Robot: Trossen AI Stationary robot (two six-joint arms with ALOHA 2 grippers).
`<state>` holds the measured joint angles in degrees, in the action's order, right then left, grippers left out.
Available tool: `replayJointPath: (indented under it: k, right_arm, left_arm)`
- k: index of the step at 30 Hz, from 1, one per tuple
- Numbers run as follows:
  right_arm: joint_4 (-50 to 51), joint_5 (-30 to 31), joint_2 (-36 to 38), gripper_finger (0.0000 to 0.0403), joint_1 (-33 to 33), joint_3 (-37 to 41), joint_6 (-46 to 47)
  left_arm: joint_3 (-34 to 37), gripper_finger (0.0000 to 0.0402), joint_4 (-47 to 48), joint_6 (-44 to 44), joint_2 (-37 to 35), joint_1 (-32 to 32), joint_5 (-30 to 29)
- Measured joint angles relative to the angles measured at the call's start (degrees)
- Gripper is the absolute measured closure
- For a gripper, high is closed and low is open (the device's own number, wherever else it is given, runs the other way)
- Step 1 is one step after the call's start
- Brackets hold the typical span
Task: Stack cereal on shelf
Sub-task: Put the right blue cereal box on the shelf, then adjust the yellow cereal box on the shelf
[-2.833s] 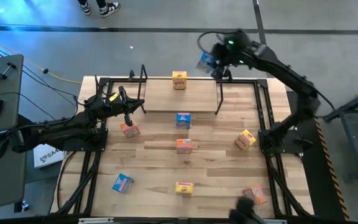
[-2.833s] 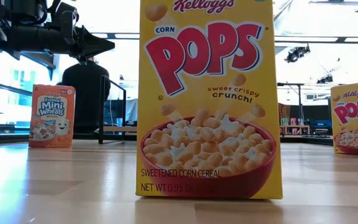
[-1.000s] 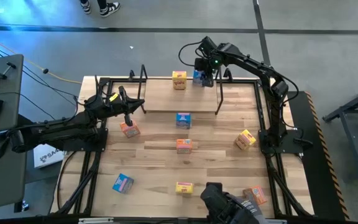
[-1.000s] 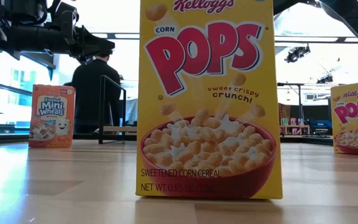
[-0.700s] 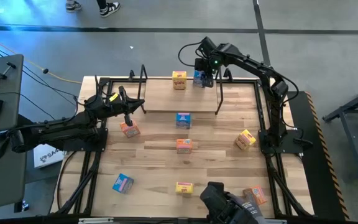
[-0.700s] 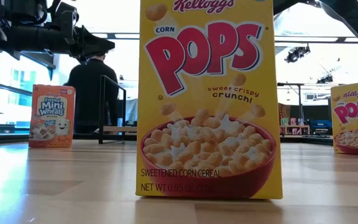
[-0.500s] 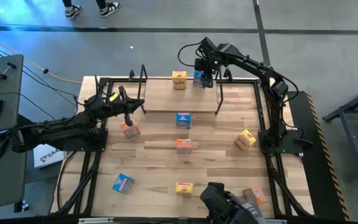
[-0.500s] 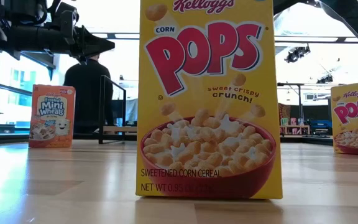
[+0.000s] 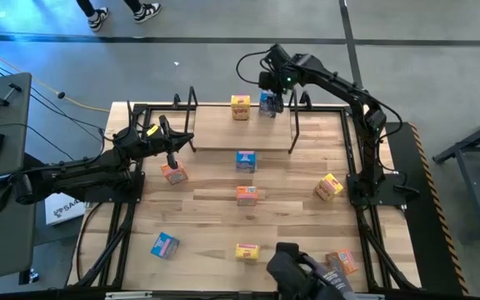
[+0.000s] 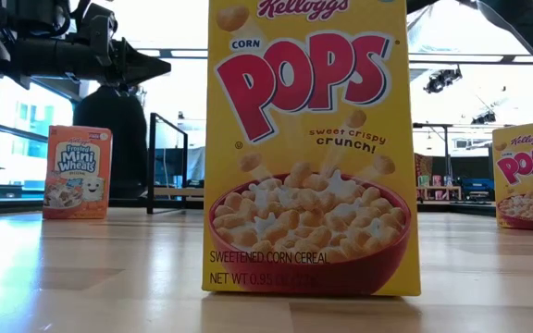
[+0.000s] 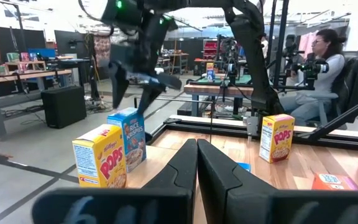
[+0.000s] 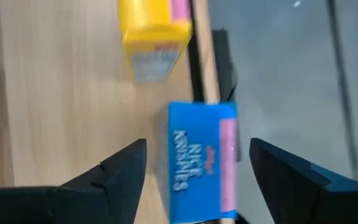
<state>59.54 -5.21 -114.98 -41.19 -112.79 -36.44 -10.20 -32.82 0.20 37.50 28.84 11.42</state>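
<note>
The shelf [image 9: 215, 129] stands at the table's far middle. On its far edge stand a yellow cereal box [image 9: 240, 107] and, to its right, a blue Rice Krispies box [image 9: 267, 103], both upright on their bases. My right gripper [image 9: 269, 86] is open just above the blue box [image 12: 197, 165] and clear of it; the left wrist view shows its spread fingers [image 11: 135, 93] above the box [image 11: 129, 140]. My left gripper [image 9: 173, 158] is shut and empty [image 11: 197, 146], hovering by the shelf's left end above an orange box [image 9: 173, 173].
Loose cereal boxes stand on the table: orange, blue [image 9: 245, 160], orange [image 9: 247, 194], yellow [image 9: 329, 187], blue [image 9: 164, 245], yellow [image 9: 247, 252], orange [image 9: 341, 262]. Black wire uprights [image 9: 293, 125] close the shelf's ends. A dark device [image 9: 302, 275] sits at the near edge. A person sits beyond the table [image 11: 325, 68].
My right gripper has come down and drawn toward the table's far edge. The blue box, held in the air by my right gripper before, now stands upright on the shelf beside the yellow one. A person behind the table has shifted in the low view.
</note>
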Motion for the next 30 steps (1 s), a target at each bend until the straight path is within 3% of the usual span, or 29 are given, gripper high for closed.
replayJointPath:
  k: [3,10,17,30]
  right_arm:
    - [0.21,-0.10,0.04,0.0141,1.00,-3.50,1.19]
    - [-3.80,-7.35,-0.40,0.0127,5.24,-5.16,5.69]
    - [-9.85,-4.00,-4.62,0.0098,6.36,-5.16,7.07]
    - [-12.08,-5.10,-8.11,0.0112,5.76,-5.12,9.58]
  left_arm:
    - [0.00,0.0396,0.00,0.01,0.00,0.00,-0.02]
    - [0.00,0.0396,0.02,0.01,-0.01,0.00,-0.01]
    - [0.00,0.0396,0.01,-0.02,0.00,0.00,-0.01]
    - [0.00,0.0396,0.02,-0.01,0.00,0.00,0.00]
